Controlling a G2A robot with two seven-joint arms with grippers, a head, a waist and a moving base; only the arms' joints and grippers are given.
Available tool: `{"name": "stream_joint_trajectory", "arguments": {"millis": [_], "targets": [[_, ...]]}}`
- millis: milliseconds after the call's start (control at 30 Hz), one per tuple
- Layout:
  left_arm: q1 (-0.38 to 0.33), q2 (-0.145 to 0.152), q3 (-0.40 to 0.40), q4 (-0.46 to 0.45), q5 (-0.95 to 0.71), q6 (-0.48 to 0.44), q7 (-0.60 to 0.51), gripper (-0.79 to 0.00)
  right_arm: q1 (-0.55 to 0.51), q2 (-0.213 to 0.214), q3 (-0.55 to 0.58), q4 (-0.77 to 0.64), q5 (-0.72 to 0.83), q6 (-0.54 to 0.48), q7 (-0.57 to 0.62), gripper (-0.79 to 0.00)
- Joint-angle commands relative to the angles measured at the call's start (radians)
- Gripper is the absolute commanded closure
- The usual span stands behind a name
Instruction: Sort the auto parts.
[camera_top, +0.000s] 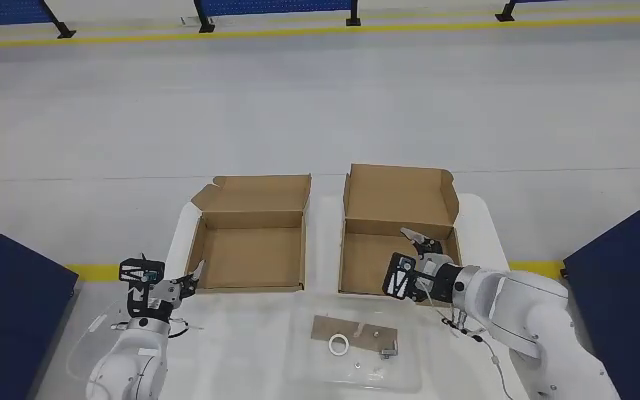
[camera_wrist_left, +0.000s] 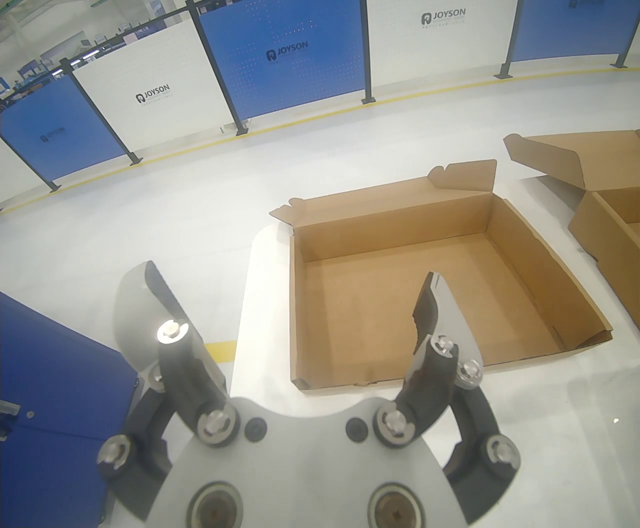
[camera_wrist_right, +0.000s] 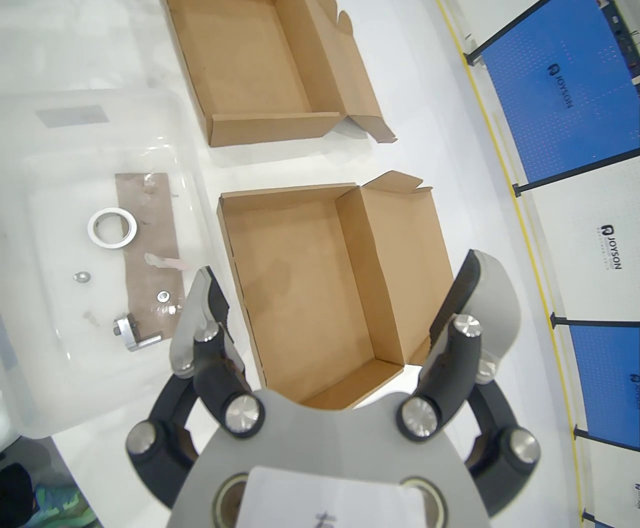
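Several small metal parts lie in a clear plastic tray (camera_top: 400, 378) at the table's front: a silver ring (camera_wrist_right: 112, 228), an angled bracket (camera_wrist_right: 134, 334), a small nut (camera_wrist_right: 163, 296) and a round stud (camera_wrist_right: 81, 276). The ring (camera_top: 339, 346) and the bracket (camera_top: 388, 347) rest by a brown card sheet (camera_top: 352, 330). My left gripper (camera_wrist_left: 291, 279) is open with nothing in it, near the left cardboard box (camera_wrist_left: 380, 300), by its front left corner. My right gripper (camera_wrist_right: 339, 267) hangs open, holding nothing, over the front right part of the right box (camera_wrist_right: 300, 280). Both boxes hold nothing.
The left box (camera_top: 250, 250) and the right box (camera_top: 395, 255) stand side by side at the back of the white table, lids folded back. Blue and white partition panels (camera_wrist_left: 280, 55) stand on the floor beyond. The left gripper (camera_top: 190, 280) and the right gripper (camera_top: 422, 242) flank the tray.
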Motion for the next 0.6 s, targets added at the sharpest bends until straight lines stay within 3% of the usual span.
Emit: {"name": "stream_joint_trajectory", "arguments": {"millis": [0, 333, 567], "targets": [[0.0, 0.0, 0.0, 0.0, 0.0, 0.0, 0.0, -0.785, -0.001, 0.0, 0.001, 0.0, -0.001, 0.001, -0.006, -0.785], [0.0, 0.0, 0.0, 0.0, 0.0, 0.0, 0.0, -0.785, 0.01, 0.002, -0.004, -0.021, -0.024, -0.001, -0.012, -0.785], [0.0, 0.0, 0.0, 0.0, 0.0, 0.0, 0.0, -0.785, 0.079, 0.014, -0.11, -0.068, -0.056, -0.064, 0.089, -0.785]]}}
